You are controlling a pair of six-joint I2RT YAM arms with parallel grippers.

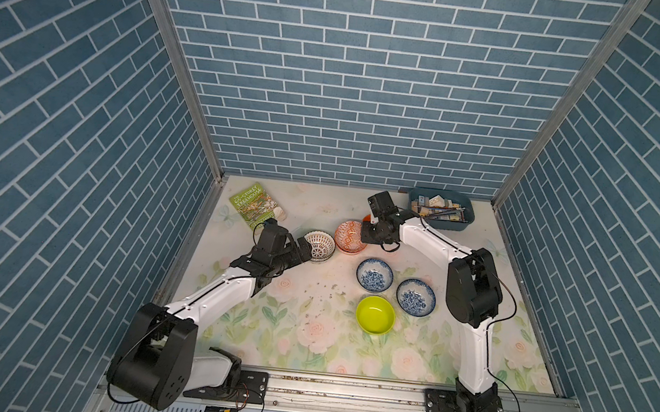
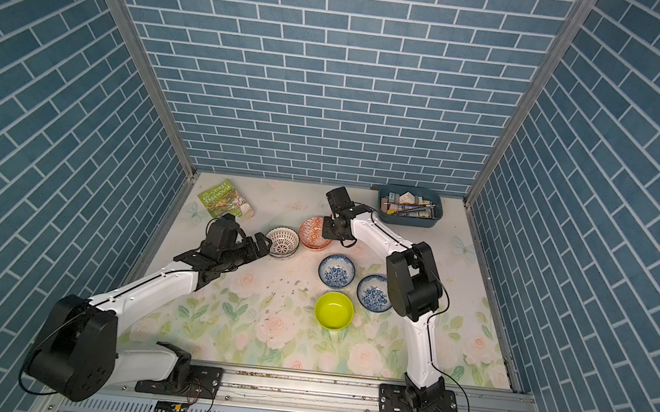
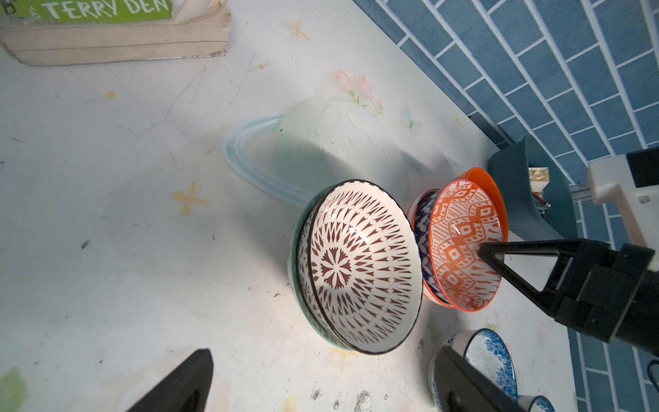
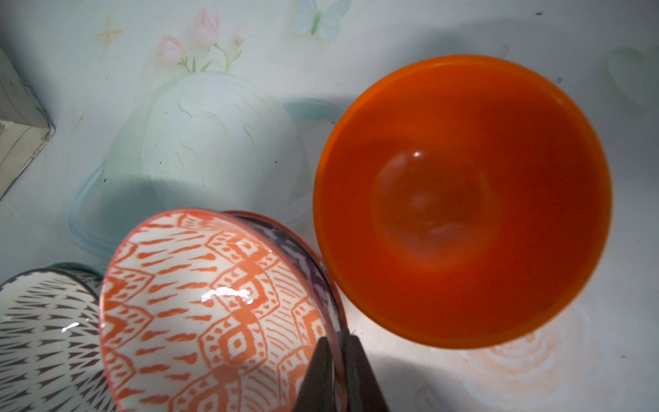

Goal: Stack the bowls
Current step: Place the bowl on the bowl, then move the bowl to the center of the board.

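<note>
Two white and black robot arms are reaching over a table (image 1: 306, 338) covered in a pale floral print, seen from above in both top views.

The left gripper (image 1: 306, 251) is hovering with its jaws spread wide, just beside the black-and-white lattice bowl (image 1: 318, 247). The left wrist view shows that bowl nesting inside a grey-green bowl (image 3: 299, 249), of which only the rim is showing.

The right gripper (image 4: 337, 339) is pointing down at a top orange-and-white patterned bowl (image 4: 199, 306) and is pinching its rim, one finger inside and one outside. That bowl is sitting inside a second patterned bowl (image 3: 424, 235), slightly off centre, just beside the lattice pair. A plain orange bowl (image 4: 463, 199) is standing upright on the table, touching or almost touching this stack on its far side.

Nearer the robot's base, two blue floral bowls (image 1: 374, 275) (image 1: 415, 296) are sitting side by side, each on its own, with a lime green bowl (image 1: 376, 314) just in front of them.

A blue-grey tray (image 1: 443, 226) of small items is lying at the far right corner, and a green book (image 1: 257, 207) is lying at the far left
</note>
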